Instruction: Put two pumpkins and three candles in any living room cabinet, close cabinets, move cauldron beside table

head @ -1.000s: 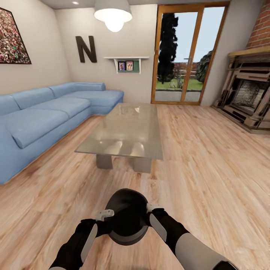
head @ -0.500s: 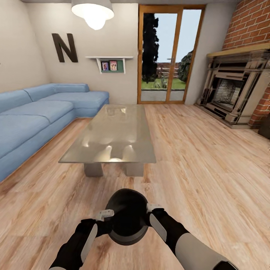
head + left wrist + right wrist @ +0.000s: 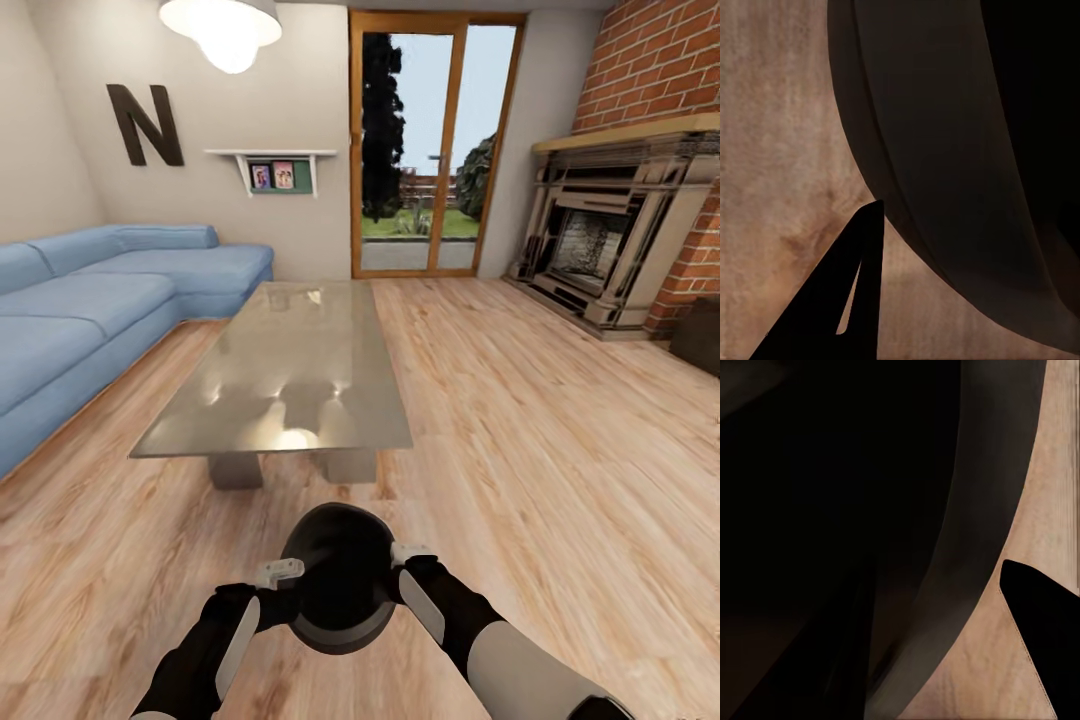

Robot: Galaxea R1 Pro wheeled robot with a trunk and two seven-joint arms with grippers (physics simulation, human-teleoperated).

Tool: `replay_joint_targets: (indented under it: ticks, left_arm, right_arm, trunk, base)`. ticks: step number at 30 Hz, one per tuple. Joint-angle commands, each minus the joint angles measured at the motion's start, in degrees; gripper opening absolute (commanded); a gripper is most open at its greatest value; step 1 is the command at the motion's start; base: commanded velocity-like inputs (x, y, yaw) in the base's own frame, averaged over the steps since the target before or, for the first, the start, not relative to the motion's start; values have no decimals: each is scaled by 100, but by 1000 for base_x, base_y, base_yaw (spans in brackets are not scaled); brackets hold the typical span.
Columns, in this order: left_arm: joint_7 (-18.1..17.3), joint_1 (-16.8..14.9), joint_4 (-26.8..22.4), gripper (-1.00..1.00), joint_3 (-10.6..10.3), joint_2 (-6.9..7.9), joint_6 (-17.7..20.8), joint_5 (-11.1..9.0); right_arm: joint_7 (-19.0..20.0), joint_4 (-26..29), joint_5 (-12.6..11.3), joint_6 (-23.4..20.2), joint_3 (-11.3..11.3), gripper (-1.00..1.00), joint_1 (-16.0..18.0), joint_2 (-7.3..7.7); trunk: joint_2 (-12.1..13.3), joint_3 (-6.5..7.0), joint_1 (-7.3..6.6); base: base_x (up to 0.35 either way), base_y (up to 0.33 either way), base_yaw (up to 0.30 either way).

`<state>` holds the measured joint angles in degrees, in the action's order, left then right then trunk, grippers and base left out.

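The cauldron (image 3: 336, 585) hangs between both claws just above the floor (image 3: 560, 440), with the table (image 3: 290, 370) ahead at 12 o'clock, near but apart. The left claw (image 3: 285, 573) and right claw (image 3: 405, 553) each pinch its rim on opposite sides. It looks rigid, bulky and smooth, so I'd judge the rim the only sure hold. The wrist views add the curved wall (image 3: 945, 150) close against a finger (image 3: 844, 300).

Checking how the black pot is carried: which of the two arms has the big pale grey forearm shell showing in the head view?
The right arm, beside the cauldron; the left arm looks black with just a narrow pale strip.
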<state>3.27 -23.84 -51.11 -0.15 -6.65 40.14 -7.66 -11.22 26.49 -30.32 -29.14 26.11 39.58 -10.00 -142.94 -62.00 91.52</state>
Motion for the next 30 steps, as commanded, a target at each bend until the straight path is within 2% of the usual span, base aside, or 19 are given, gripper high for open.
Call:
replay_joint_targets:
  ticks: [1,13,25,30]
  left_arm:
    - [-28,2,4,-100,23,15,-6,-201]
    - [-28,2,4,-100,23,15,-6,-201]
    - [-28,2,-48,-100,23,21,-8,-201]
    - [-29,2,-56,-100,23,20,-7,-201]
  right_arm:
    - [15,15,-15,225,30,-100,6,0]
    - [15,15,-16,225,32,-100,6,0]
    - [15,15,-16,225,32,-100,6,0]
    - [15,15,-17,240,32,-100,6,0]
  trunk:
    - [-1,1,-1]
    - [-1,1,-1]
    - [-1,1,-1]
    - [-36,-107,26]
  base:
    - [166,12,-96]
    - [244,2,-46]
    - [16,0,-15]
    - [0,0,0]
